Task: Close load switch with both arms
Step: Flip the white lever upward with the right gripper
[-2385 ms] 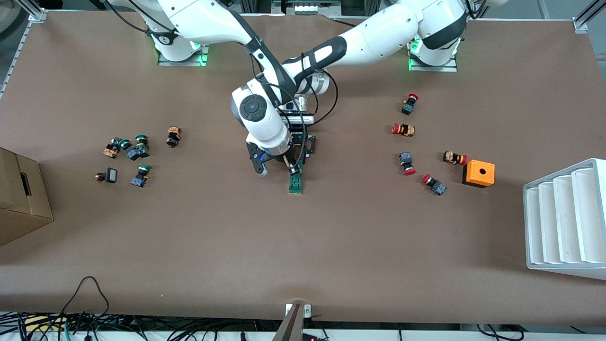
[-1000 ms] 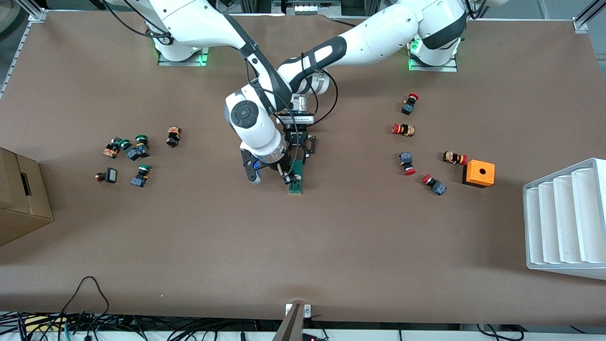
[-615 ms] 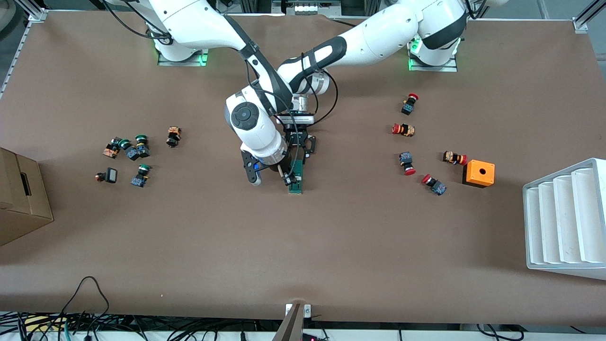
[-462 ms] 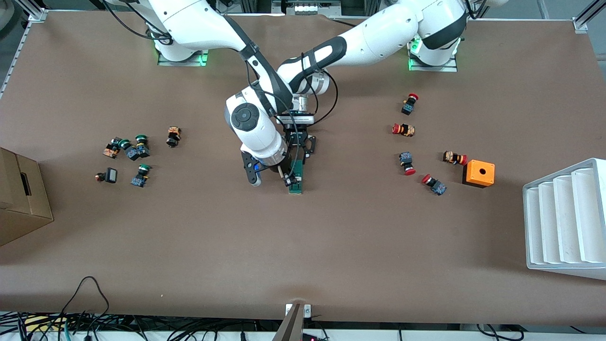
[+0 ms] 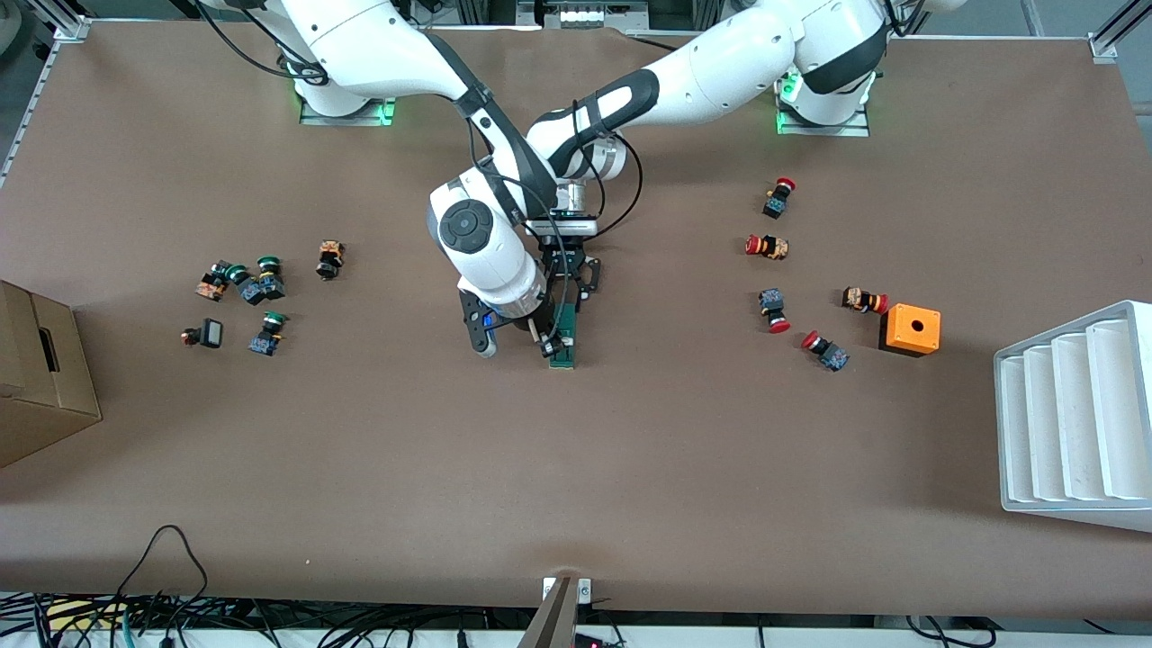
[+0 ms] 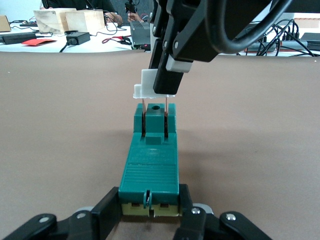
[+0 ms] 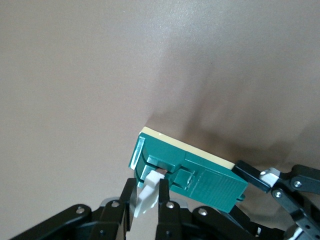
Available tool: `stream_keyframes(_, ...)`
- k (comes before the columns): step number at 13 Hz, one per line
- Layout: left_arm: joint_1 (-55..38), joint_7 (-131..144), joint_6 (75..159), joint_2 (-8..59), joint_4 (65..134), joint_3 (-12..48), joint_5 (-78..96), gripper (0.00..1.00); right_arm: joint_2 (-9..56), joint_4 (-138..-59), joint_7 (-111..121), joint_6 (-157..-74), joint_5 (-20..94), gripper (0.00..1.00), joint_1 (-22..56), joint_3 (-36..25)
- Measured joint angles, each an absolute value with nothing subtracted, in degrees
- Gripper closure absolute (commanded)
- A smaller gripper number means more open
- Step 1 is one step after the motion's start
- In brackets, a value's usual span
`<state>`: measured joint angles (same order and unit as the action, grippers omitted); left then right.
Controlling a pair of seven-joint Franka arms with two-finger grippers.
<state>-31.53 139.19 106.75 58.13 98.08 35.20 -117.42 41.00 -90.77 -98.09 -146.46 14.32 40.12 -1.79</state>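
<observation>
The brown bench (image 5: 630, 468) carries the dark-green load switch (image 5: 564, 337) at frame centre. Green-capped push-buttons (image 5: 247, 297) cluster at middle left, red-capped push-buttons (image 5: 792, 270) at middle right beside an orange box (image 5: 910, 329). A cardboard box (image 5: 36, 378) sits at the left edge, a white tray (image 5: 1075, 414) at the right edge.

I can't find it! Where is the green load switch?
The load switch lies mid-table in the front view, between the green-capped buttons and red-capped buttons, held by the left end effector with the right end effector on its white tab.
</observation>
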Motion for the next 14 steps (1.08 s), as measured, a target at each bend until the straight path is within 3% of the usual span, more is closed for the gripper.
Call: stream_keyframes(14,-31.5,139.2,106.7,58.2,98.1,35.2,-117.5,0.82,43.5,-87.2,-98.7,-145.8,14.3,0.75,39.3,-1.8)
